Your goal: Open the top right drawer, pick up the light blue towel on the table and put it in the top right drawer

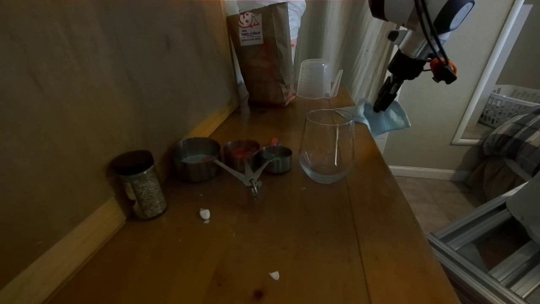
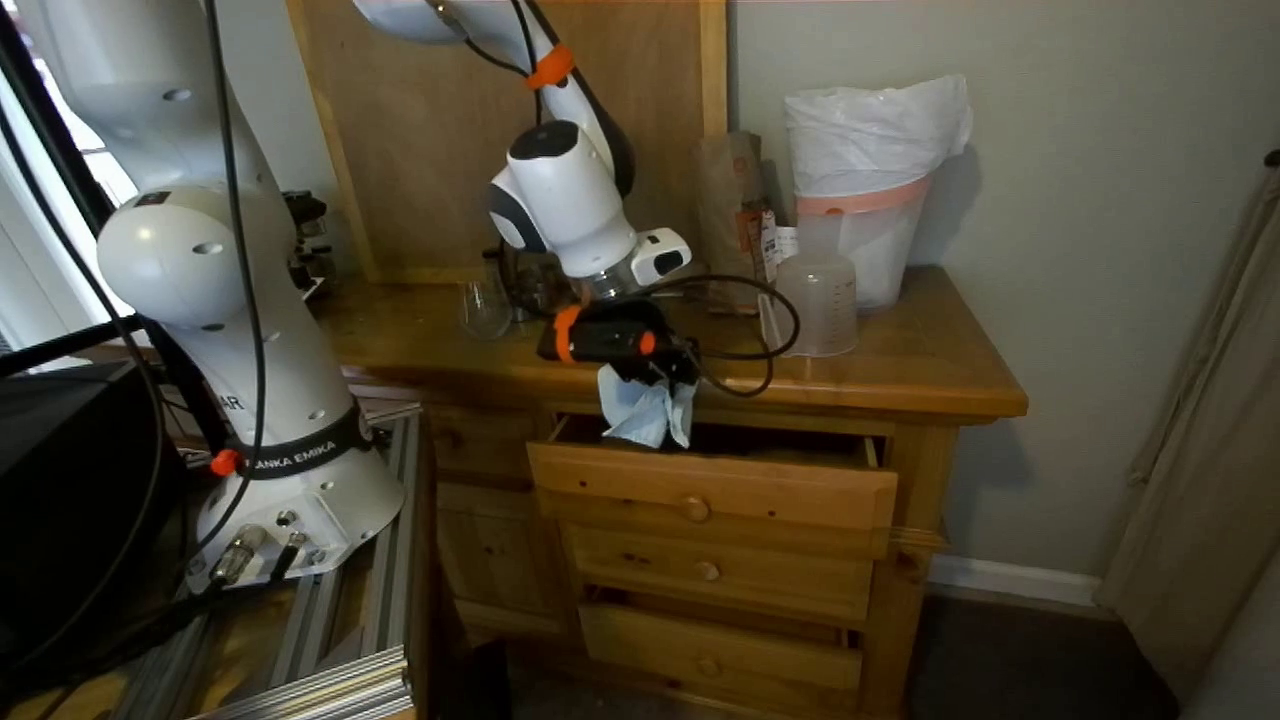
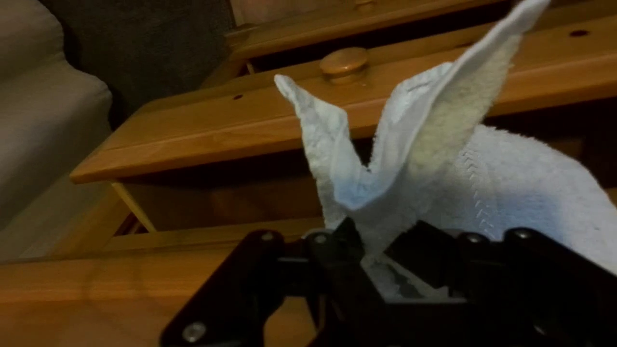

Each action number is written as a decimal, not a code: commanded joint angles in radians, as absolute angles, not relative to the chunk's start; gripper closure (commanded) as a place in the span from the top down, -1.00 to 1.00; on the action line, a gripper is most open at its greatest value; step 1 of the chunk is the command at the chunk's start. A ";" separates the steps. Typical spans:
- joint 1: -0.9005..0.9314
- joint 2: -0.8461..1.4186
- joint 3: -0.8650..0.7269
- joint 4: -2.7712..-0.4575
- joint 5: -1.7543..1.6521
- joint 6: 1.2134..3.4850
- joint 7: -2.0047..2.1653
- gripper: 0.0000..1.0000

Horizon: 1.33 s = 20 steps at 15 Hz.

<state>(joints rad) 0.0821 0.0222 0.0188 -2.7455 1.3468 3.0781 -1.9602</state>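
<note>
Nearest in the wrist view, at the lower centre of the frame, the gripper (image 3: 378, 241) is drawn narrow and pinches a fold of the light blue towel (image 3: 520, 193); part of the cloth rises in pointed corners toward the top, and the rest spreads to the right edge. Beyond it, across the upper half, the front of the top right drawer (image 3: 217, 130) stands well out from the table (image 3: 87, 308), its inside mostly dark. In an exterior view, the robot's base (image 2: 300, 500) fills the lower left; near the middle of the frame the towel hangs from the gripper at the left part of the drawer's opening, and I cannot tell whether it touches the wood. Below, the middle drawer (image 2: 800, 580) looks closed and the bottom drawer (image 2: 780, 655) stands partly out. In an exterior view, a small white fragment (image 1: 274, 275) lies close to the bottom edge; farther back at left are another white fragment (image 1: 204, 214) and a dark-lidded jar (image 1: 145, 194). Behind these come metal measuring cups (image 1: 198, 164), left of centre, and a clear glass (image 1: 325, 147) to their right. At upper right the gripper holds the towel by the table's edge; at the top, a brown paper bag (image 1: 265, 59) stands near a plastic jug (image 1: 312, 80).
</note>
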 commanded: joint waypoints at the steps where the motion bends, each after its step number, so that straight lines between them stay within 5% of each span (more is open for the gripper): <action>1: 0.056 0.016 -0.013 -2.745 1.230 3.023 -1.995 -0.90; 20: 0.017 0.169 -0.067 -2.597 1.365 2.852 -2.323 -0.91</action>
<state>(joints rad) 0.0247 0.1084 -0.0773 -2.6449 1.2877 2.8815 -2.2444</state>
